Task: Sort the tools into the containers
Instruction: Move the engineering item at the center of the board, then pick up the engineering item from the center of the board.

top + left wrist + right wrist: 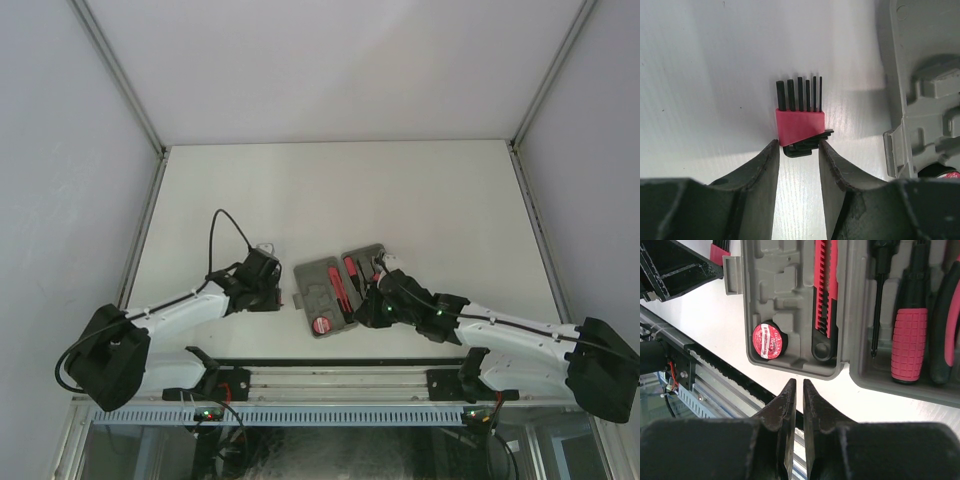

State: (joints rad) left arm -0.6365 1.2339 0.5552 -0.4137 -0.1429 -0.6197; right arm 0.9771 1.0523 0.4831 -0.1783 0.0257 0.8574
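The grey case [312, 283] lies open between my arms. In the right wrist view its left half [785, 270] holds a small round red disc [769, 341] and a red-and-black cutter [824, 290]. The right half holds a long thin screwdriver [879, 295], a short red-black driver [910, 330] and a red pliers handle [951, 315]. My left gripper [799, 146] pinches the base of the comb-like piece [800, 120] just left of the case. My right gripper [799, 382] is shut on nothing, hovering at the case's near edge.
The case's latch tab [895, 150] sticks out close to the right of my left fingers. A black and metal rail [700, 365] runs along the table's near edge under my right gripper. White walls enclose the table [330, 190] on three sides.
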